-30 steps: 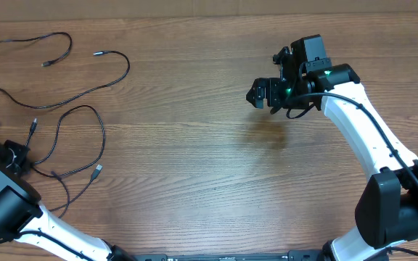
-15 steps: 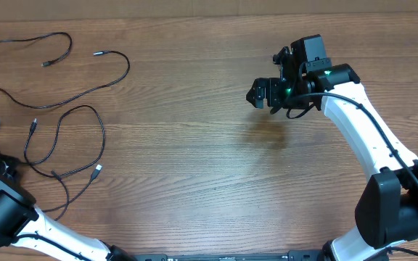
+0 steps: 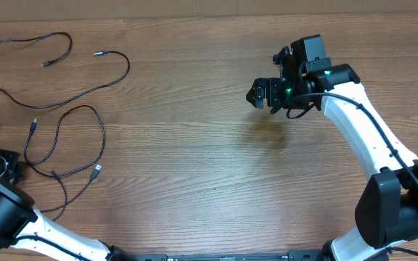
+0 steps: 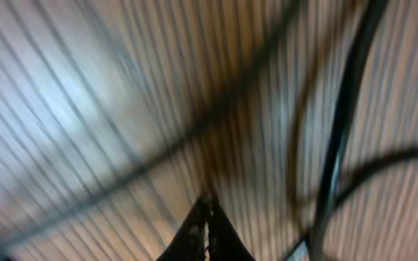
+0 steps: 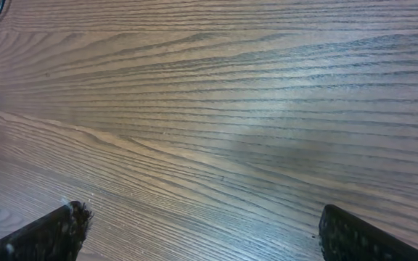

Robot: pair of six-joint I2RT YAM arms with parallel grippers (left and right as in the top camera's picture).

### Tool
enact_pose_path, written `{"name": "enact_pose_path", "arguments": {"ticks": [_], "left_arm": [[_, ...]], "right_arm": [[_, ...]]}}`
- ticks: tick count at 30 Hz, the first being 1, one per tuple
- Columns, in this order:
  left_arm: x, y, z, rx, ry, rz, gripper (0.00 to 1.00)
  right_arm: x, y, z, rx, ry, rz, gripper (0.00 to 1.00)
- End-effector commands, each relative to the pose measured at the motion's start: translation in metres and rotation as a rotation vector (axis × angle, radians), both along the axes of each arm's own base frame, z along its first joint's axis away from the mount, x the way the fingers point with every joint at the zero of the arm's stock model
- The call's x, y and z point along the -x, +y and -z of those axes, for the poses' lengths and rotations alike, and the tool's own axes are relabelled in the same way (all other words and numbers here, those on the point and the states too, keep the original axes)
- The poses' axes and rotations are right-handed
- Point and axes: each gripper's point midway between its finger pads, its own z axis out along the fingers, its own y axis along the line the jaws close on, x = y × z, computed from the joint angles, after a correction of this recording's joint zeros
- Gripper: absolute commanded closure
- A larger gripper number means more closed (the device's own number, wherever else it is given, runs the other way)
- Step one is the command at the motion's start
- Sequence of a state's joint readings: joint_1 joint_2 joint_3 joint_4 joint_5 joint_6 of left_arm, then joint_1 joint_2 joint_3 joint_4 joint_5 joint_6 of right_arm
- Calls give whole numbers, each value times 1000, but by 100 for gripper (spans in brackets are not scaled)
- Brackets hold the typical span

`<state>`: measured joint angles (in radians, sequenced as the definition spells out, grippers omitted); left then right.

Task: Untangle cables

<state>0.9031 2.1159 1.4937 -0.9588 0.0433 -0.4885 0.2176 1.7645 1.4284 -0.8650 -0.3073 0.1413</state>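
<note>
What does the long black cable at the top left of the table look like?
The cable is a thin, black, bendy cord lying flat on the wooden table, at its far left corner. It curls in one big, open, wiggly loop. Each end has a small plug: one plug lies out at the right, the other is tucked inside the curl. Only the table seems to touch it.

You are looking at what reads as a robotics lab: a plain wood-grain table (image 3: 194, 167), a white-and-black left arm (image 3: 55, 233) and right arm (image 3: 361, 132) mounted at its near edge, and thin black cables (image 3: 103, 138) lying loose on it
</note>
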Motion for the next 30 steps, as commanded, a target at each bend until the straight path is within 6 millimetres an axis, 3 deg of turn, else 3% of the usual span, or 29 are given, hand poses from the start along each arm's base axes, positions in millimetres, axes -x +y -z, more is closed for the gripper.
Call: {"name": "enact_pose_path", "arguments": {"ticks": [1, 11, 15, 21, 26, 30], "left_arm": [[-12, -26, -4, 77, -25, 7, 96], [-28, -58, -4, 107, 20, 29, 96], [-30, -58, -3, 91, 28, 36, 96], [-11, -48, -7, 42, 120, 32, 95], [-11, -37, -29, 26, 102, 12, 96], [-31, -31, -66, -18, -1, 24, 95]], "right_arm": [[-3, 0, -13, -4, -37, 0, 0], [-3, 0, -13, -4, -38, -1, 0], [-3, 0, -13, -4, -38, -1, 0], [-3, 0, -13, -4, -37, 0, 0], [-3, 0, -13, -4, -38, 0, 0], [-3, 0, -13, -4, -38, -1, 0]]}}
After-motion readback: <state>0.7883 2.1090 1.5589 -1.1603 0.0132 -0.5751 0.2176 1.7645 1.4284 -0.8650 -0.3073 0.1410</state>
